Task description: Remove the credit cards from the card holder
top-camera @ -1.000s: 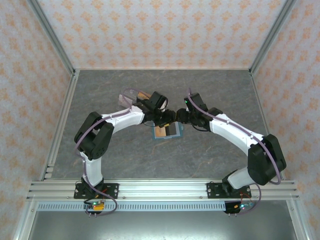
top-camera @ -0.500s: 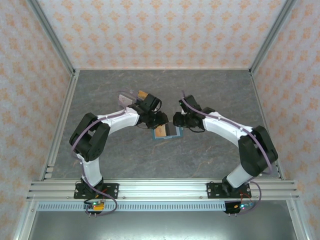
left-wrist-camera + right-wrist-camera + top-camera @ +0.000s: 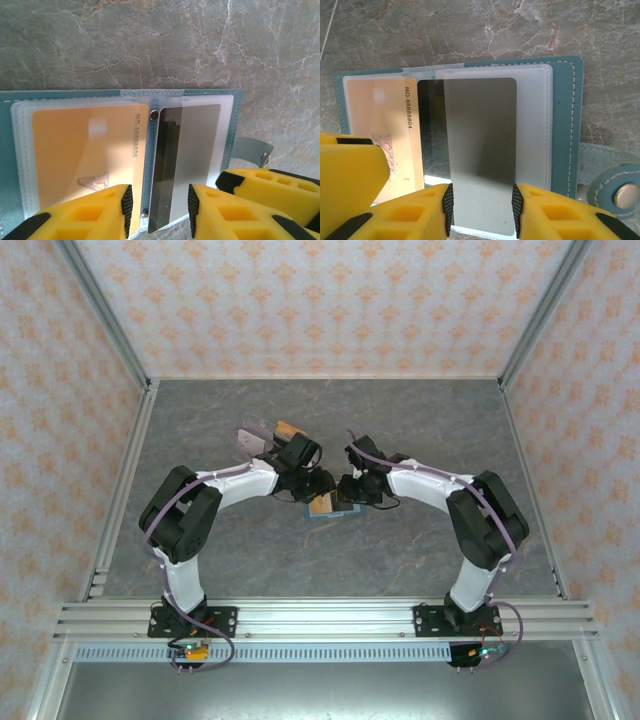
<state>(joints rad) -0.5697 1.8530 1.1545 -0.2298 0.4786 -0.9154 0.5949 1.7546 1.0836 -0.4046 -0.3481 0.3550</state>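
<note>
You see a grey stone-patterned table (image 3: pixel 420 550) from above, with two white arms bent inward so that their tips meet near the middle.

The card holder (image 3: pixel 334 506) lies open and flat between them, teal cover down, just at 6 o'clock of both tips. A clear tray (image 3: pixel 256 436) sits near it at 11 o'clock.

In the holder, the orange card (image 3: pixel 85 155) is fully in its clear sleeve on the 9 o'clock page. The grey card (image 3: pixel 480 140) is on the 3 o'clock page, with a dark strip showing beside it.

The right gripper (image 3: pixel 482 210) is at 6 o'clock in its own wrist view. Its jaws are part-way apart above the grey card, and it holds nothing yet.

The left gripper (image 3: pixel 157 205) has its jaws part-way apart, straddling the holder's spine. It grips nothing that you can see.

This looks like the first card about to be drawn out, and no card lies loose on the table. Next, grip the grey card and pull it straight along its sleeve toward 6 o'clock while the left gripper pins the holder down, so the holder is not dragged along.
</note>
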